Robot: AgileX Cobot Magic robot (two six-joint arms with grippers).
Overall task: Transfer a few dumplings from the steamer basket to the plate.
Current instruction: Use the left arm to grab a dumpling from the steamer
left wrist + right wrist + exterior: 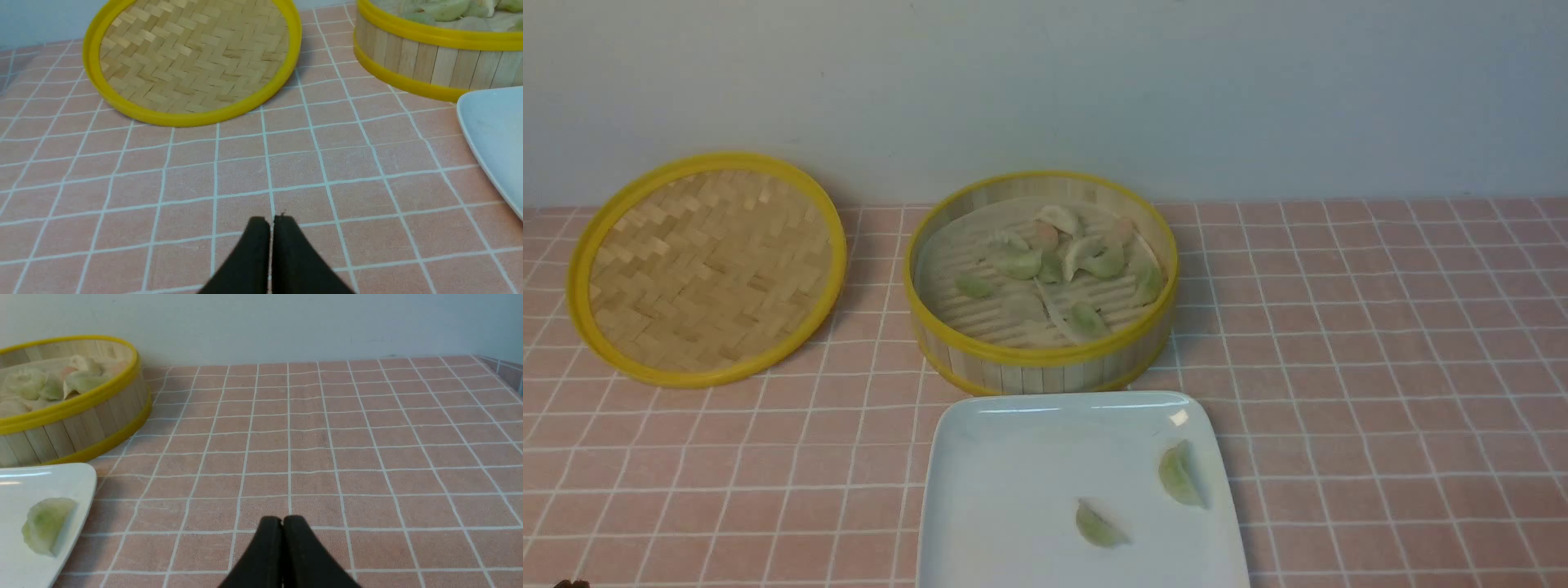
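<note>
At the centre of the front view, the steamer basket holds a cluster of dumplings. Just below it, the plate carries two green ones toward its lower right. At upper left lies the woven lid. Each wrist view shows its gripper at bottom centre, left gripper and right gripper, jaws pressed together, holding nothing, over the pink tiled cloth.

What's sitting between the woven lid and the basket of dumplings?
Nothing but bare pink checked tablecloth; the front view shows a clear gap between the lid and the steamer basket.
</note>
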